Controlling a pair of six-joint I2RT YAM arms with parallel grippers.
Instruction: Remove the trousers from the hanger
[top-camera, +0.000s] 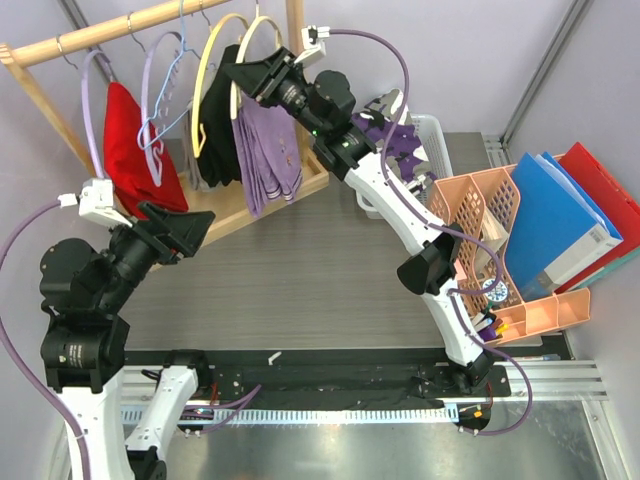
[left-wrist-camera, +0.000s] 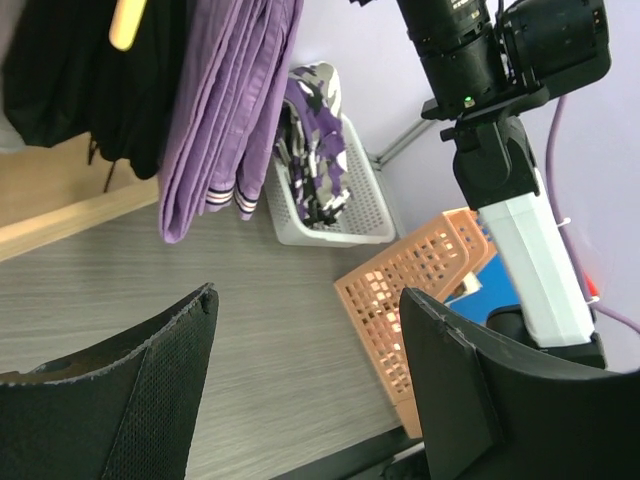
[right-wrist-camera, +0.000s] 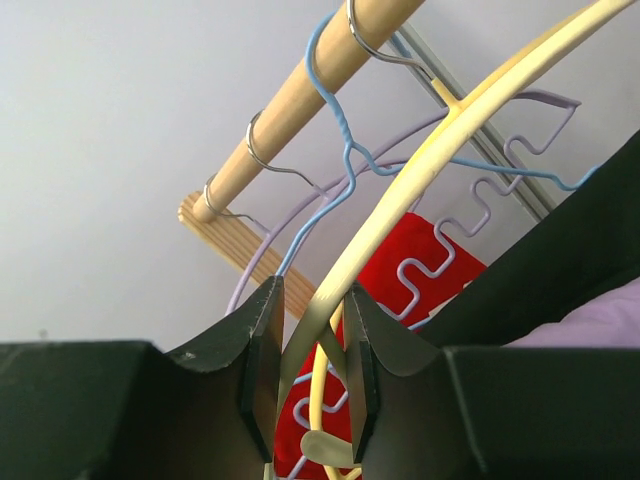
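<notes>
**A:** Starting at your left: your left gripper (top-camera: 200, 228) hangs over the desk (top-camera: 300, 270), its fingers (left-wrist-camera: 170, 350) spread wide with nothing between them.

**B:** Past it, on the wooden rail (top-camera: 120, 30), you have a red garment (top-camera: 135, 150), then a black garment (top-camera: 215, 120).

**A:** Next come your lilac trousers (top-camera: 268, 150), draped from a cream hanger (right-wrist-camera: 400, 190). Their long axis runs straight down from the rail, with the striped hem pointing at the desk.

**B:** Your right gripper (right-wrist-camera: 312, 320) is clenched on that hanger's arm, just above the cloth.

**A:** Farther right, your camouflage trousers (top-camera: 395, 135) lie bunched in the white basket (top-camera: 437, 128), on no hanger. You can't read a long axis from that heap.

**B:** An orange basket (top-camera: 480, 230) stands just beside the white one, on your right.
</notes>
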